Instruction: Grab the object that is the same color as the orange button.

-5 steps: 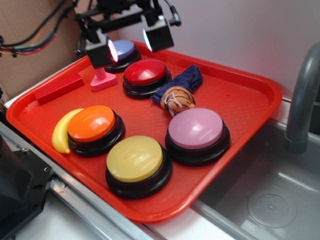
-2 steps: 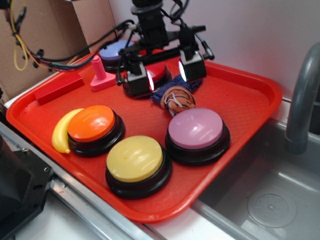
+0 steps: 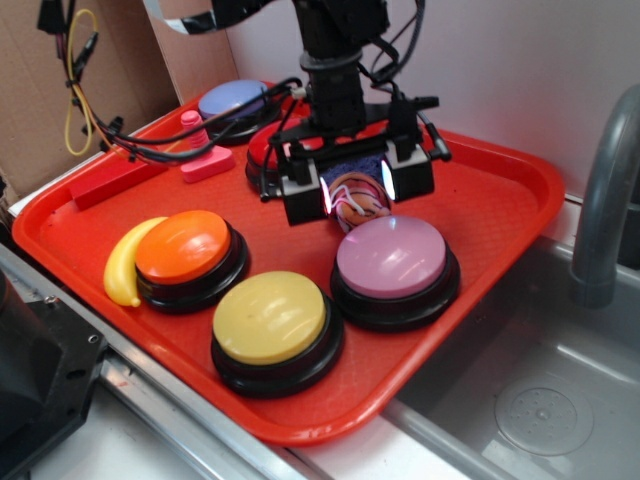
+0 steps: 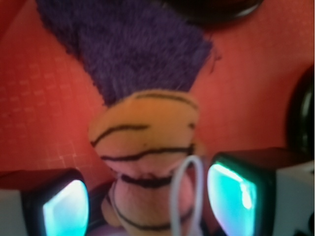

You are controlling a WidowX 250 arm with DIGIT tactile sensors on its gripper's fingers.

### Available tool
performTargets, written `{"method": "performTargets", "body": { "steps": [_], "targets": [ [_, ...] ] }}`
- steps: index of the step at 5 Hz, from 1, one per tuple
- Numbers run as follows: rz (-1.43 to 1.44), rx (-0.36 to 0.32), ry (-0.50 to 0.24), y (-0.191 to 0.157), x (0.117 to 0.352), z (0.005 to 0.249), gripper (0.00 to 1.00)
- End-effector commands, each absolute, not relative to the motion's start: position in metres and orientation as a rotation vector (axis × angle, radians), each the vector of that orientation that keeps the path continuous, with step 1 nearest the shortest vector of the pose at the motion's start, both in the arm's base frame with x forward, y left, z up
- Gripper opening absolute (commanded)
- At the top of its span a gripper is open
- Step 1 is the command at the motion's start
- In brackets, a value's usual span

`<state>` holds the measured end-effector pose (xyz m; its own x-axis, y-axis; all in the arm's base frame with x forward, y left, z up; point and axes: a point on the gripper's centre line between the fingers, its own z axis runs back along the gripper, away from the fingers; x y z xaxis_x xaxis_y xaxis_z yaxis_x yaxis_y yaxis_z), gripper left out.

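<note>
The small orange stuffed toy with its dark curved stripes lies on the red tray [image 3: 480,200], right of centre, just beyond the far edge of the pink button [image 3: 392,258] and touching the near end of the dark blue cloth [image 3: 352,165]; in the wrist view the stuffed toy fills the middle, with the fuzzy cloth [image 4: 123,46] spreading away beyond it and a thin white loop [image 4: 189,189] lying over its near side; the gripper [image 3: 355,187] is lowered over the stuffed toy with its jaws spread wide, one lit finger pad [image 4: 64,209] to the stuffed toy's left and the other to its right, both apart from the stuffed toy or only just beside it, so nothing is held; the black arm [image 3: 335,70] rises straight above, with cables trailing off to the left; the orange button [image 3: 185,248] sits well apart on the near left of the tray, with the yellow banana [image 3: 125,262] curved against its left side; the yellow button [image 3: 272,318] is nearest the front; the red button [image 3: 268,150] is mostly hidden behind the gripper, and a blue button [image 3: 232,100] stands at the far corner beside a pink screw-shaped toy [image 3: 200,150]; a red block [image 3: 115,180] lies near the left rim; a grey sink [image 3: 540,400] and faucet [image 3: 605,190] are on the right.
</note>
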<state>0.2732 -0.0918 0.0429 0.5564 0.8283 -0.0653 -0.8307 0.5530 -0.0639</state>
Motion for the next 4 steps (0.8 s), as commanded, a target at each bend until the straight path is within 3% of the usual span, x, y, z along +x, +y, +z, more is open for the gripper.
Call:
{"method": "performTargets", "body": {
  "steps": [1,2,4],
  "targets": [
    [1.033,-0.083,-0.082,-0.100,0.273,0.051,1.00],
    [1.055,-0.101,-0.094,-0.093,0.280,0.053,0.00],
    [1.077,-0.109,-0.120,-0.083,0.278,0.063,0.00]
  ]
}}
